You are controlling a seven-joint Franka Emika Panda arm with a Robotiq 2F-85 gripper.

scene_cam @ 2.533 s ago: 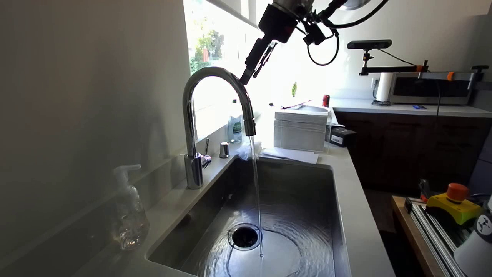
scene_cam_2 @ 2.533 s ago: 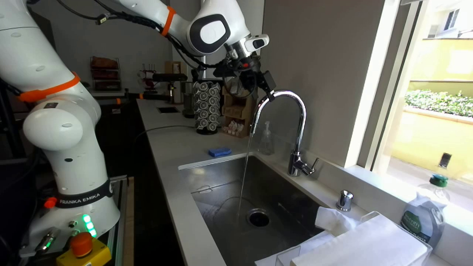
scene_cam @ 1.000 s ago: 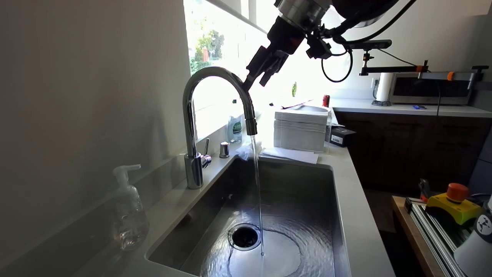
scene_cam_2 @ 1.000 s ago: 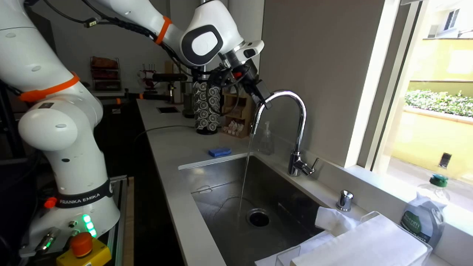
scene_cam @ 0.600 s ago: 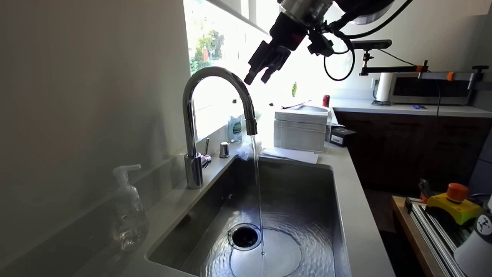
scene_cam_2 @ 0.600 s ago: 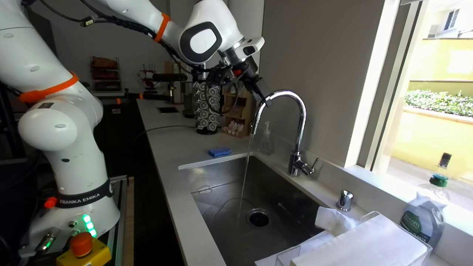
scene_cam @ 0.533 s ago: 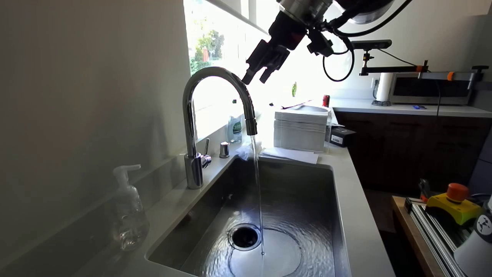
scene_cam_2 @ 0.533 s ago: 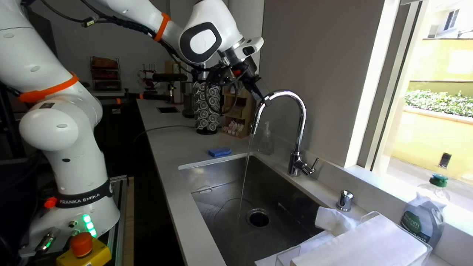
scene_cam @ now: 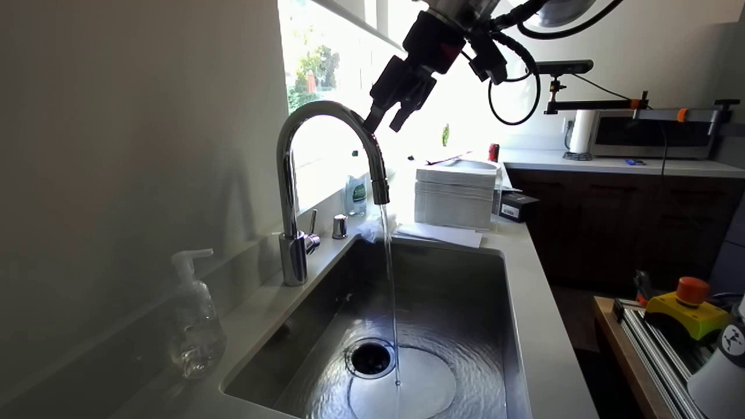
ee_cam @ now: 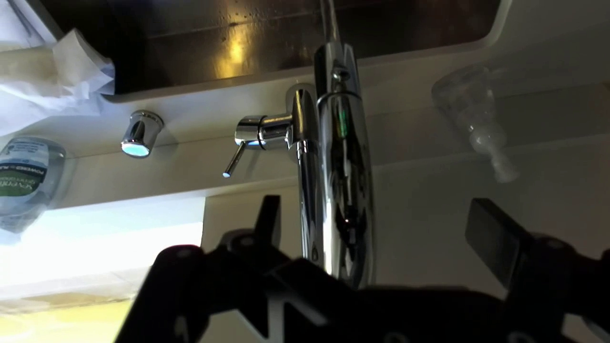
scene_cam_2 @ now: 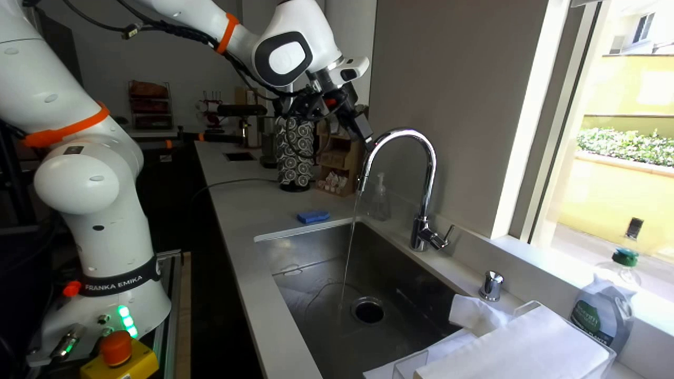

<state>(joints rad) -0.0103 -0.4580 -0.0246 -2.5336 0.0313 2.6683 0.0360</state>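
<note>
A chrome faucet [scene_cam: 321, 108] arches over the steel sink [scene_cam_2: 295, 247], and a thin stream of water [scene_cam: 389, 262] runs from its spout. My black gripper [scene_cam: 384, 127] hangs tilted at the curved spout in both exterior views. Its jaws stand wide apart with nothing clamped. In the wrist view the spout [ee_cam: 344, 143] passes lengthwise between the fingers, nearer the left finger [ee_cam: 269, 214] than the right finger [ee_cam: 493, 238]. In an exterior view one fingertip overlaps the spout; whether it touches, I cannot tell. The faucet's lever [scene_cam_2: 439, 238] sits low on its base.
A clear pump bottle [scene_cam_2: 379, 202] stands by the wall behind the sink. Paper towels [scene_cam: 457, 198] are stacked at the sink's far end, near a dish soap bottle [ee_cam: 26, 171]. A blue sponge [scene_cam_2: 313, 216] lies on the counter. A chrome cap [ee_cam: 142, 133] rises beside the lever.
The gripper has turned, so its fingers now look spread in an exterior view. It has shifted slightly along the spout toward the nozzle. The spout's end has swung a touch; water still flows.
</note>
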